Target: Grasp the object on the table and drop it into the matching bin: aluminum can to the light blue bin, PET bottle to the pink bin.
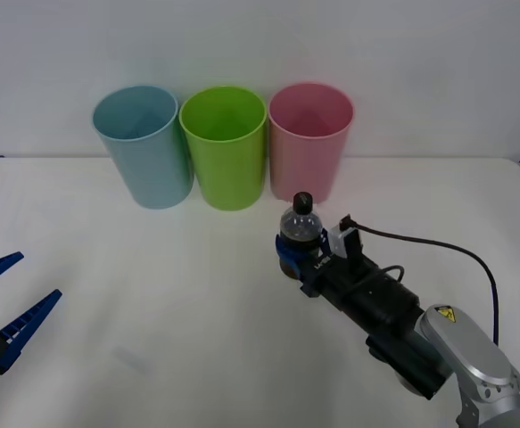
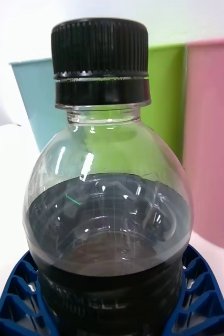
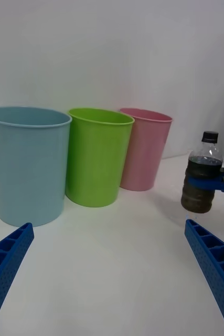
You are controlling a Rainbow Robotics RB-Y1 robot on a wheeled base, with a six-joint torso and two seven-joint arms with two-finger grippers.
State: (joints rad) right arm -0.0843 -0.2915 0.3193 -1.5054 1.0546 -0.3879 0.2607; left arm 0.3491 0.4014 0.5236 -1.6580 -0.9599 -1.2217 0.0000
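The PET bottle, clear with a black cap and dark liquid inside, stands upright in my right gripper, whose blue fingers are shut on its lower body. The left wrist view shows the bottle held a little above the table, in front of the pink bin. Close up, the bottle hides most of the green bin. My left gripper hangs open at the table's left edge, far from the light blue bin.
A green bin stands between the light blue and pink ones; all three line up at the back against a white wall. A black cable loops from the right wrist over the table.
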